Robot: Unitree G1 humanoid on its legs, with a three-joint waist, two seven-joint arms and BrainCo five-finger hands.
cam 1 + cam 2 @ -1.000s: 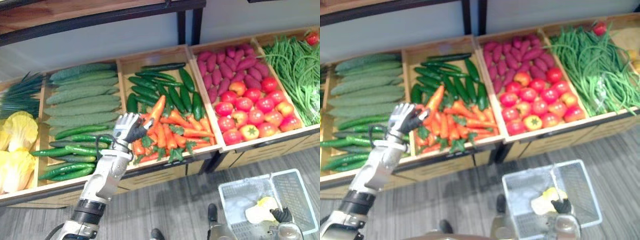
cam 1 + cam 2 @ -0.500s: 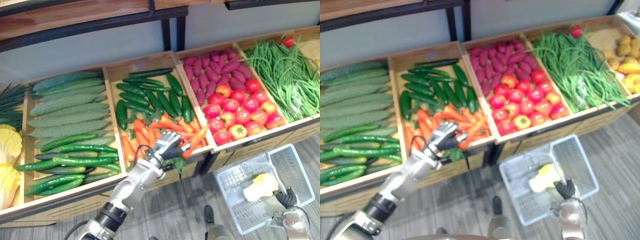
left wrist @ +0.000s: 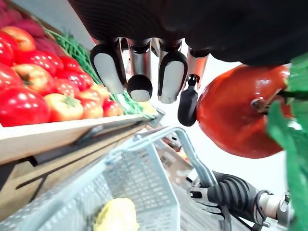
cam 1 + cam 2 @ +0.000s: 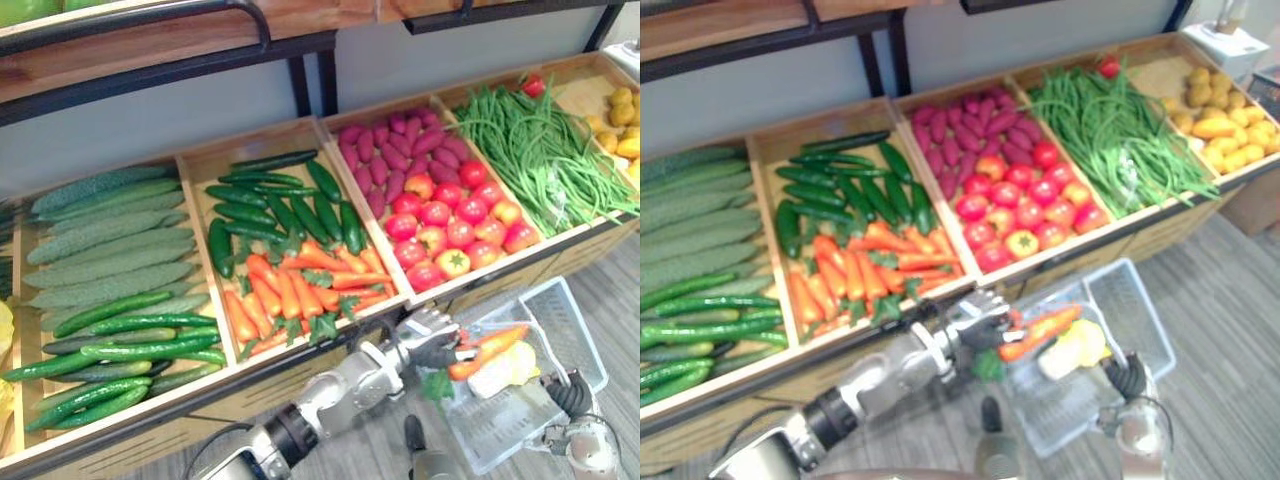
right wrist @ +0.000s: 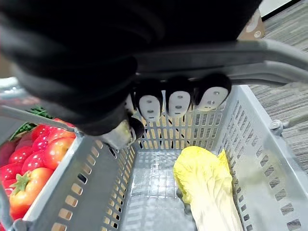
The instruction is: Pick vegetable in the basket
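One carrot (image 4: 490,348) pinched in left hand (image 4: 425,338) over basket (image 4: 582,325), right hand (image 5: 175,101) (wrist cut off) curled round handle (image 5: 216,53)

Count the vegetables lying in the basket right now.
1: a yellow cabbage on the basket floor. The left hand holds a carrot over the basket, not yet in. The right hand grips the basket's handle.
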